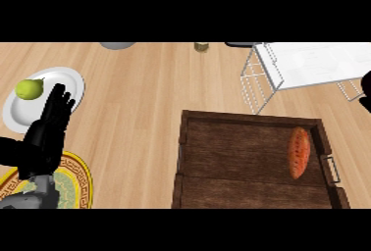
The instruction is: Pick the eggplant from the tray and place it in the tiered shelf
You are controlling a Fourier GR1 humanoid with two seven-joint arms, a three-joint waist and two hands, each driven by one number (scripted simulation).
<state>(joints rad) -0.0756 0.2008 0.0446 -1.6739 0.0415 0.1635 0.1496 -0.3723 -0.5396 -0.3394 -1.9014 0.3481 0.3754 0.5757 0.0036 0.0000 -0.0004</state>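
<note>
A dark wooden tray (pixel 190 162) lies at the lower right of the counter. In it I see only an orange, ribbed, elongated vegetable (pixel 299 152) by the right wall; no eggplant shows anywhere. The white wire tiered shelf (pixel 311 61) stands at the upper right, just beyond the tray's far corner. A black sliver at the right edge, beside the shelf, looks like my right hand (pixel 366 93); most of it is cut off. My left hand (pixel 49 128) rests open at the left, fingers pointing up, far from the tray.
A white plate (pixel 69 81) with a green apple (pixel 29 88) sits at the far left, partly behind my left hand. A yellow patterned plate (pixel 81 179) lies under the left forearm. A grey object (pixel 116 45) and a small jar (pixel 200 47) stand at the back edge.
</note>
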